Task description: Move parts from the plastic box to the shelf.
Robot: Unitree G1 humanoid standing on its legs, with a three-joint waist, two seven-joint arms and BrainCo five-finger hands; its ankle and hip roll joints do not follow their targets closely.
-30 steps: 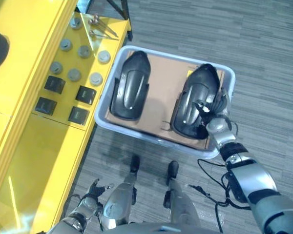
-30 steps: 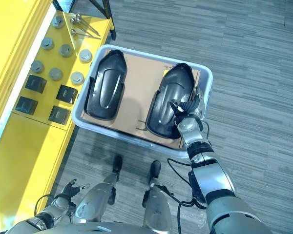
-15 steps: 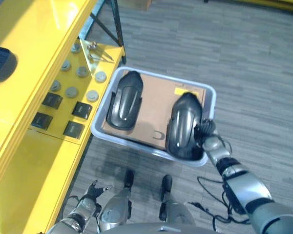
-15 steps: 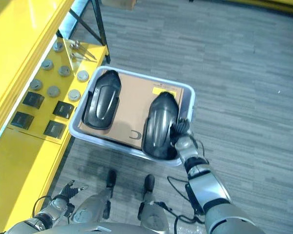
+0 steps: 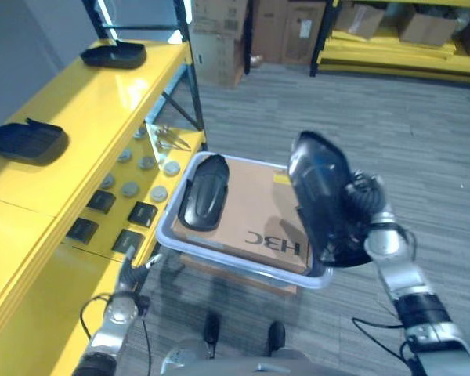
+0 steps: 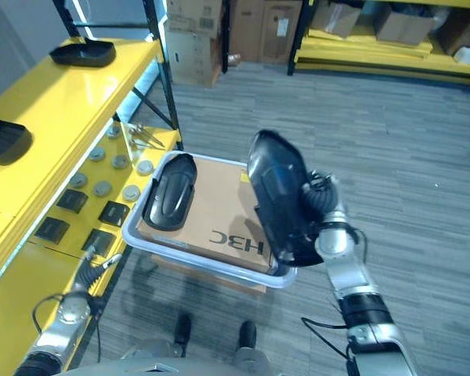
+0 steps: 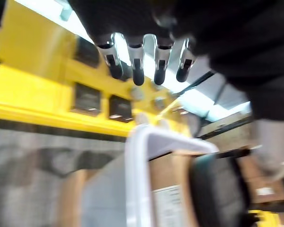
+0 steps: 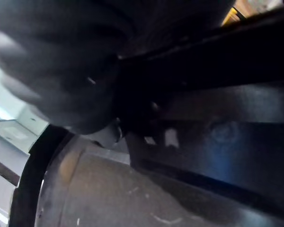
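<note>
My right hand (image 5: 370, 229) is shut on a long black moulded part (image 5: 319, 196) and holds it tilted in the air over the right end of the pale plastic box (image 5: 219, 254). In the right wrist view that part's dark surface (image 8: 203, 142) is very close. A second black part (image 5: 204, 192) lies on the cardboard at the box's left end. Two more black parts (image 5: 27, 141) (image 5: 113, 55) rest on the yellow shelf's top (image 5: 94, 117) to the left. My left hand (image 5: 128, 270) hangs low beside the shelf, open and holding nothing, its fingers (image 7: 135, 64) straight.
The shelf's lower level carries several round metal discs (image 5: 133, 188) and black square blocks (image 5: 143, 213), right against the box. A black shelf post (image 5: 189, 86) stands behind the box. Cardboard boxes (image 5: 219, 39) and another yellow rack (image 5: 392, 47) line the back, across grey floor.
My right hand has lifted the right-hand black part out of the box and tipped it up. The camera has tilted upward, bringing the shelf top and back of the room into view.
</note>
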